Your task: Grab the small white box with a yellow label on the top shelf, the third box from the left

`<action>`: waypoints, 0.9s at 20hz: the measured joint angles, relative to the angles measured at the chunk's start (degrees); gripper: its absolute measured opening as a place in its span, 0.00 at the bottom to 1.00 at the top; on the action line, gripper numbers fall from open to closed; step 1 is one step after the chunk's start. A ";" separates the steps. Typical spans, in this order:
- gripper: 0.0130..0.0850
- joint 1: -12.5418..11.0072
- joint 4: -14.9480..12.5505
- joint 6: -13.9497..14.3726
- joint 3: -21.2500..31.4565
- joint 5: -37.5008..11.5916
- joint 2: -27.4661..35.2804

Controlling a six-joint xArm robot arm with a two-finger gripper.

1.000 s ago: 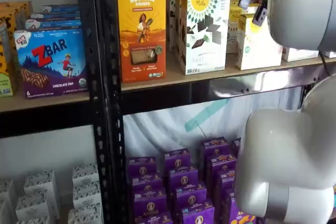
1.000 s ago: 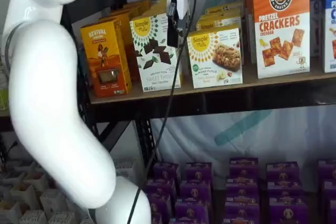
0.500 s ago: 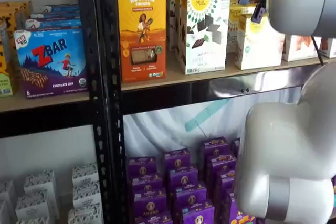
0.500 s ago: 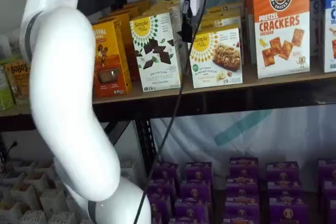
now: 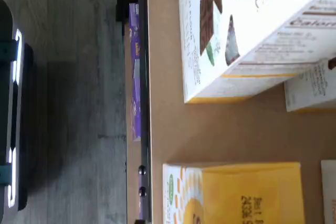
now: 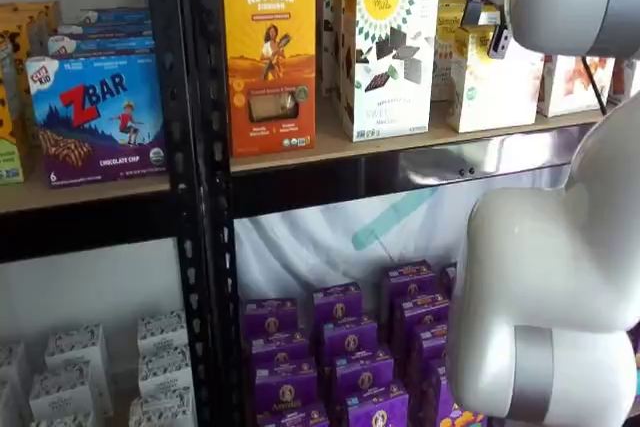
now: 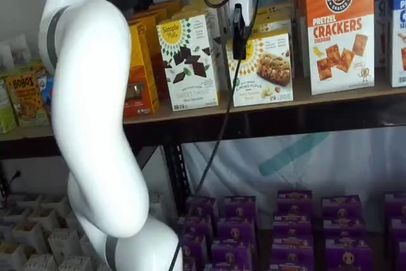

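The jaws hang from the arm's white wrist in front of the top shelf [image 7: 330, 96], and only one black finger [image 7: 238, 33] shows, side-on. They stand spread wide with nothing between them. The small white box [image 7: 269, 68] stands upright on the board just behind the jaws and a little to their right, its near front corner hidden by the finger. Left of the jaws stands the tall white box [image 7: 189, 61] with dark chocolate squares. The wrist view shows a strip of bare tan board [image 5: 220, 129] between these two cartons, so they stand apart. That strip is the free room at the small box's left side. The shelf's dark shiny front rail [image 6: 470, 162] runs below the jaws, and the small white box [image 6: 492, 87] sits just back from that edge.

The front cartons along this board in a shelf view include an orange box [image 7: 141, 71] on the left, the tall white one, the small white one, a pretzel cracker box [image 7: 339, 30] right of the jaws, and a blue box [image 7: 399, 26] cut by the frame. More cartons stand in rows behind them. Well below the jaws, purple boxes [image 7: 292, 220] stand in ranks, too many to count surely
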 joint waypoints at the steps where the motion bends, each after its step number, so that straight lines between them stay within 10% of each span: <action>1: 1.00 0.17 -0.32 0.05 0.17 -0.24 0.03; 13: 1.00 1.67 -4.84 0.78 -1.15 0.74 1.30; 18: 0.83 1.08 -4.27 0.30 -1.36 0.57 1.36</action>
